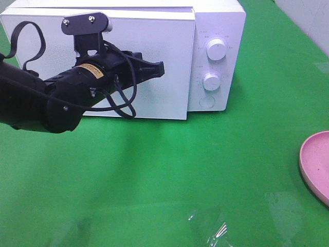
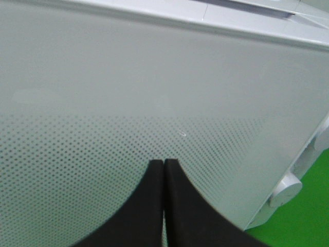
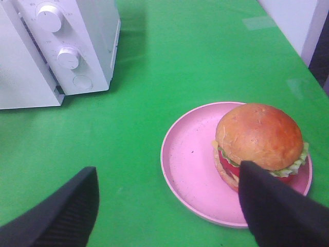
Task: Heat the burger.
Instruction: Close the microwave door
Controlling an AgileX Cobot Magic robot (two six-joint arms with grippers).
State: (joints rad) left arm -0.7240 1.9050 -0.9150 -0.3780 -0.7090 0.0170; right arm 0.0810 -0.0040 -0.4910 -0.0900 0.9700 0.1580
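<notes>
Only the right wrist view shows the burger (image 3: 259, 141): glossy domed bun over frilly lettuce and tomato, sitting on a smooth round pink plate (image 3: 193, 170) just ahead of the right gripper (image 3: 167, 206), whose dark jaws gape wide, holding nothing. The overhead view catches only the plate's rim. The left gripper (image 1: 157, 69), pinched shut and empty, points at the white microwave (image 1: 216, 31); its dotted door (image 2: 128, 103) fills the left wrist view.

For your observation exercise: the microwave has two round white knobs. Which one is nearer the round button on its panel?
The lower knob, directly above the round button. The upper knob sits higher on the microwave panel, farther from the button.
</notes>
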